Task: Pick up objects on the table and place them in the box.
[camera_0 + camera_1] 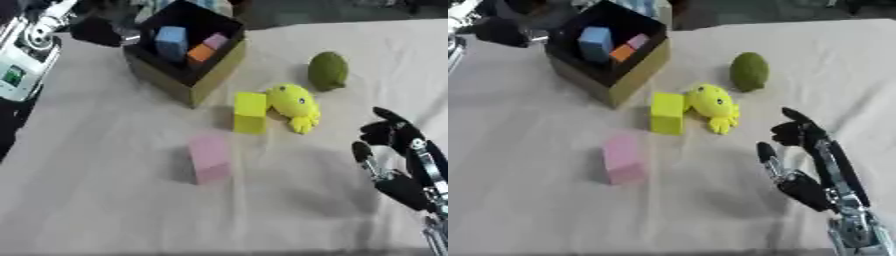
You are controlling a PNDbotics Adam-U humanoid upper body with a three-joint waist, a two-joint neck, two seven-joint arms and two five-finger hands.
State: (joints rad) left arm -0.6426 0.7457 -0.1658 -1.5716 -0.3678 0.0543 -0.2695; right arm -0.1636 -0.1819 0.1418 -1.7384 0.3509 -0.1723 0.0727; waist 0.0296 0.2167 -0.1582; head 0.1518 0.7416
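A tan cardboard box [166, 82] with a dark inside stands at the upper left. In it lie a blue block [171, 42], an orange block [200, 52] and a small pink block [215, 41]. On the cloth in front of it lie a yellow block [250, 112], a yellow plush toy [293, 102] touching that block, a green round fruit [328, 70] and a pink block [210, 159]. My right hand [805, 189] hovers at the lower right, open and holding nothing, right of the plush toy. My left hand [94, 31] shows as a dark shape just left of the box.
A beige cloth [105, 200] covers the table. My left arm's white and silver casing [22, 60] fills the upper left corner. The table's far edge [350, 22] runs behind the box, with clutter beyond it.
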